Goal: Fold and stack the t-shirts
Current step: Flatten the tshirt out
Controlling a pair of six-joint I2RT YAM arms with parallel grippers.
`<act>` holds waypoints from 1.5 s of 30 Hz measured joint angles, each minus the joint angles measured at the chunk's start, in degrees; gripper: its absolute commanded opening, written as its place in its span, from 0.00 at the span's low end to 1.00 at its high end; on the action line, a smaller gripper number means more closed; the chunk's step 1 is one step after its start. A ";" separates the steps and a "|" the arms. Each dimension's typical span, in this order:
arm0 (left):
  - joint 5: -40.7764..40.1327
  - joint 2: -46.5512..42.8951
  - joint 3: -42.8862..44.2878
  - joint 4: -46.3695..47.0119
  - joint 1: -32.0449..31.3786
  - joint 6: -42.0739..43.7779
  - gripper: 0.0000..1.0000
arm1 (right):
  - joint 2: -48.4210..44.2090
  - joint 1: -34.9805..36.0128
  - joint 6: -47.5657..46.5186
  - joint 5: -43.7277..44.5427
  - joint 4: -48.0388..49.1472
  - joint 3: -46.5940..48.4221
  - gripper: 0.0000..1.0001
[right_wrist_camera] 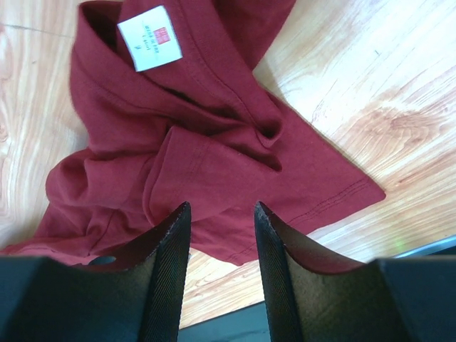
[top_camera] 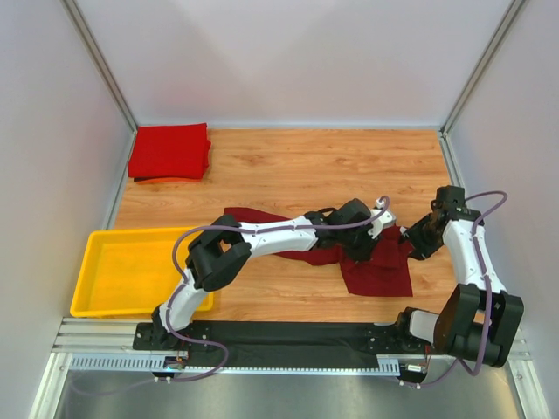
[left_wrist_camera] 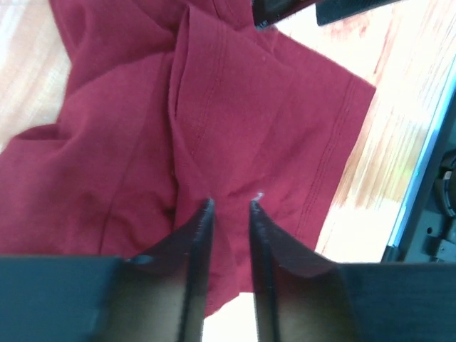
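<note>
Maroon t-shirt (top_camera: 380, 272) sprawls crumpled left-to-right on the surface, directly beneath both arms. Right fingers (right_wrist_camera: 167, 256) parted, empty. Left fingers (left_wrist_camera: 196, 242) close-set on cloth, grasp unclear.

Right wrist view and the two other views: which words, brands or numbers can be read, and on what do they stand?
White label at the collar of the dark maroon t-shirt: a red square and grey print, too blurred to read.
No other text shows in any view.
</note>
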 measured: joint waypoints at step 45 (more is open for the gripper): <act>-1.31 -2.89 -15.67 10.45 -1.27 -2.40 0.00 | 12.66 0.07 9.29 -2.43 0.79 5.29 0.42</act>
